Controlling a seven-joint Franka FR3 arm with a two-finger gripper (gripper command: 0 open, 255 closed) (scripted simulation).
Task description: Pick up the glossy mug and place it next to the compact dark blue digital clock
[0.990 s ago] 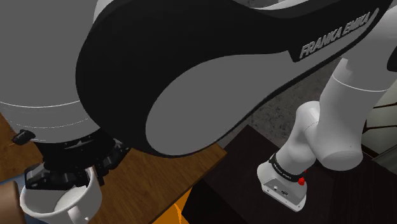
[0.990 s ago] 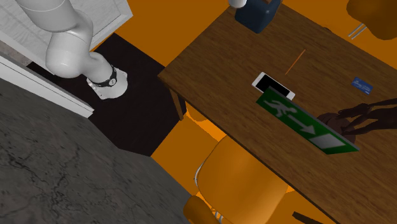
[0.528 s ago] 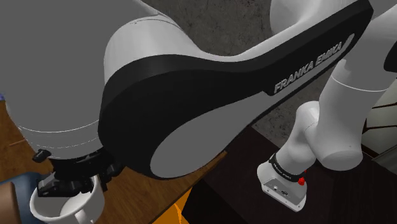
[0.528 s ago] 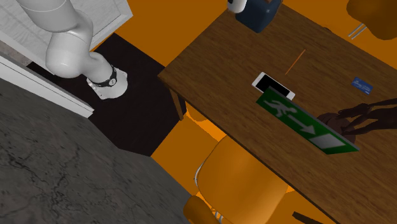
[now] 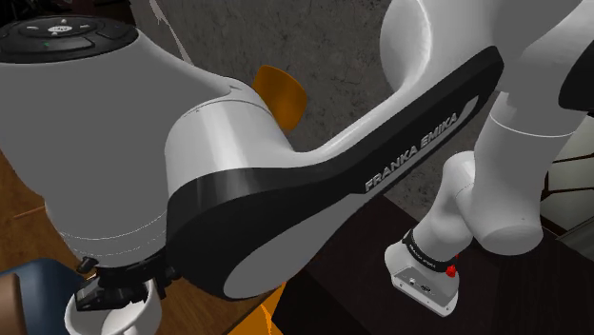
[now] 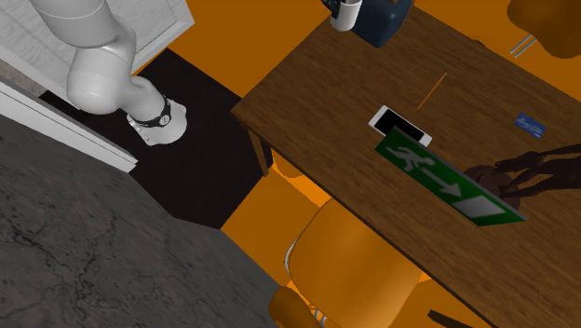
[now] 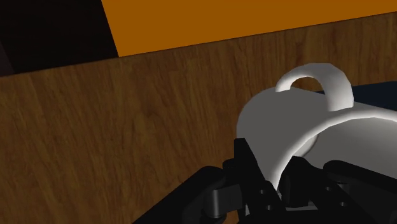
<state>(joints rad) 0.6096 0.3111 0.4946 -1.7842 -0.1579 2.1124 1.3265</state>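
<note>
Gripper (image 7: 280, 188): clamped on the rim of white mug (image 7: 289, 124), handle on the far side from the fingers.
Mug position: just beside dark blue clock (image 6: 382, 23), near a corner of wooden table (image 6: 326, 102); contact with the tabletop not discernible.

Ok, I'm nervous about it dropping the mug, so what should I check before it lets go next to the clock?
1. White mug clasped in the jaws: ok.
2. Mug upright, opening facing up: ok.
3. Mug beside the dark blue clock: ok.
4. Mug over the wooden table, inside its edge: ok.
5. Mug's base resting on the table: cannot tell.
6. Gap between mug and clock: cannot tell.
</note>
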